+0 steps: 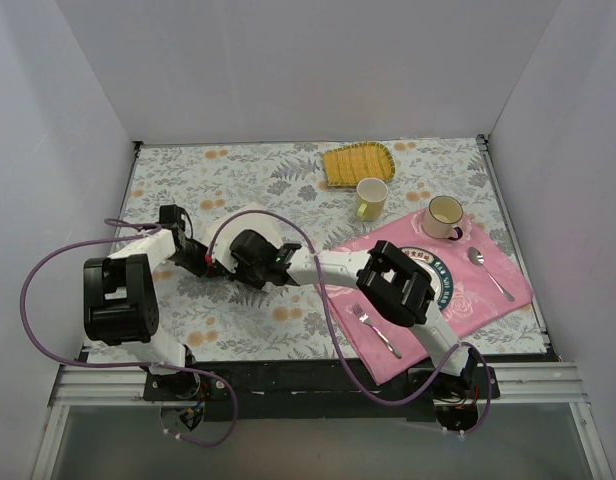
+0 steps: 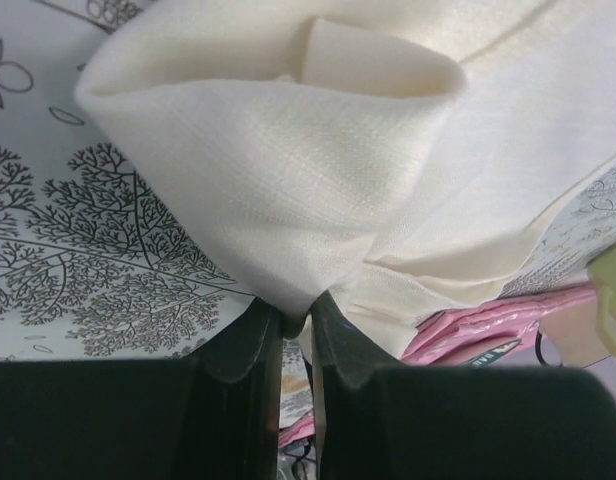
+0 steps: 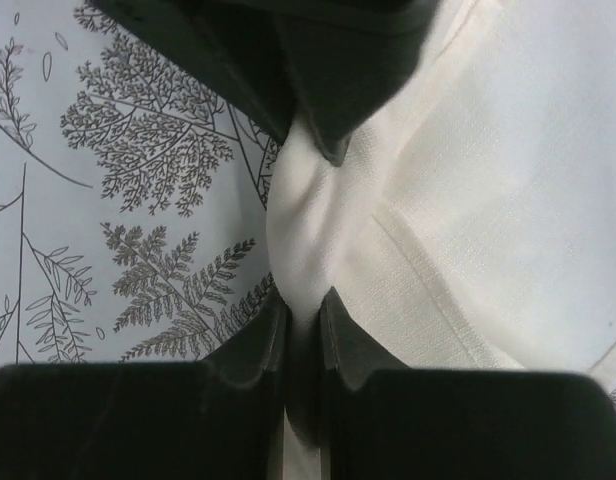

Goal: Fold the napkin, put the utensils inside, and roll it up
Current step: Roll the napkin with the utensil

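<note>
The cream-white napkin (image 1: 256,221) lies bunched on the floral tablecloth at centre left, mostly hidden under both wrists. My left gripper (image 1: 214,261) is shut on a gathered fold of it; in the left wrist view the napkin (image 2: 318,150) rises in a loose pouch from the gripper (image 2: 296,312). My right gripper (image 1: 234,267) faces it closely and is shut on the same twisted fold; in the right wrist view the gripper (image 3: 303,305) pinches the napkin (image 3: 468,180), with the left gripper's fingers (image 3: 328,90) just beyond. No gold utensil is in view.
A pink rose-patterned placemat (image 1: 488,290) at right carries a silver fork (image 1: 376,330), a silver spoon (image 1: 488,270) and a plate (image 1: 443,290) under the right arm. A yellow-green mug (image 1: 371,198), a cream mug (image 1: 444,217) and a yellow ribbed mat (image 1: 356,163) stand behind.
</note>
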You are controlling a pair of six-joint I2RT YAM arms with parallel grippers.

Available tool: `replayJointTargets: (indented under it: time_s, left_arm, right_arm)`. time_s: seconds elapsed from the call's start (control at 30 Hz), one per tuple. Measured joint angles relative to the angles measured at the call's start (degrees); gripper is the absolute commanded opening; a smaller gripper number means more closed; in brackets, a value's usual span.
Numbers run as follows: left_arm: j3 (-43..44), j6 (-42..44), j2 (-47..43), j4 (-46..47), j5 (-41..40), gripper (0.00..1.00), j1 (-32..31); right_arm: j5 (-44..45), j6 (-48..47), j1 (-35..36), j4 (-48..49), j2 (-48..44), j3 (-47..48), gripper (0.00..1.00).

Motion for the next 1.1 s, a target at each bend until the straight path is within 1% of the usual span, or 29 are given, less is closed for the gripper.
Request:
replayJointTargets:
  time_s: [0.07,0.13,0.17,0.23,0.27,0.4,0.47,0.57,0.6,0.63,0.77,0.8,0.97,1.1]
  left_arm:
    - [-0.68,1.07,-0.81,1.38,-0.07,0.06,0.13]
    - [-2.71,2.27,-3.56,3.80,-0.44,0.15,0.13]
    - [-3.43,2.82,-4.85,4.55,-0.63,0.23,0.13]
    - [-4.66,4.55,-7.48,5.73,-1.36,0.33,0.13]
    - [-4.94,5.46,-8.41,5.92,-1.46,0.42,0.13]
    - [-5.16,7.45,-11.30,7.98,-1.70,0.56,-0.09]
    - [-5.79,8.00,-13.88,9.35,-1.75,0.58,-0.13]
    - [-7.06,8.48,-18.64,11.08,-1.84,0.59,-0.15]
    - [-7.39,8.61,-19.71,11.34,-1.86,0.59,-0.15]
    - [-7.89,8.76,-21.05,11.67,-1.92,0.56,-0.15]
    - [-9.97,9.07,-24.15,11.78,-2.19,0.56,-0.15]
    - [-10.73,9.03,-24.50,11.98,-2.14,0.56,-0.15]
    - [-13.73,8.22,-24.96,11.78,-1.53,0.70,-0.15]
    - [-13.90,5.05,-22.97,11.13,-1.84,0.71,-0.20]
  right_arm:
    - [-1.64,1.22,-0.90,-1.09,0.63,1.38,0.03]
    - [-4.52,3.23,-2.12,-1.84,1.16,2.40,0.01]
    - [-5.84,3.91,-2.49,-2.01,1.31,2.73,0.01]
    - [-9.55,5.73,-3.65,-2.21,1.81,3.82,0.01]
    - [-11.04,6.49,-4.13,-2.47,2.14,4.37,0.01]
    - [-18.75,10.60,-6.56,-4.02,4.59,7.30,0.01]
    - [-22.23,13.05,-7.74,-4.81,5.77,8.83,0.01]
    - [-26.73,16.65,-9.11,-5.42,7.10,10.29,0.01]
    - [-28.44,18.12,-9.57,-5.29,7.61,10.60,0.01]
    - [-30.27,19.54,-10.01,-5.18,8.09,10.88,0.01]
    - [-36.89,25.86,-11.91,-3.80,10.12,11.85,0.01]
    - [-38.45,27.61,-12.41,-3.13,10.56,11.85,0.01]
    - [-46.21,36.02,-14.64,2.43,12.72,10.71,0.01]
    - [-49.96,41.16,-15.87,5.97,13.68,9.62,0.01]
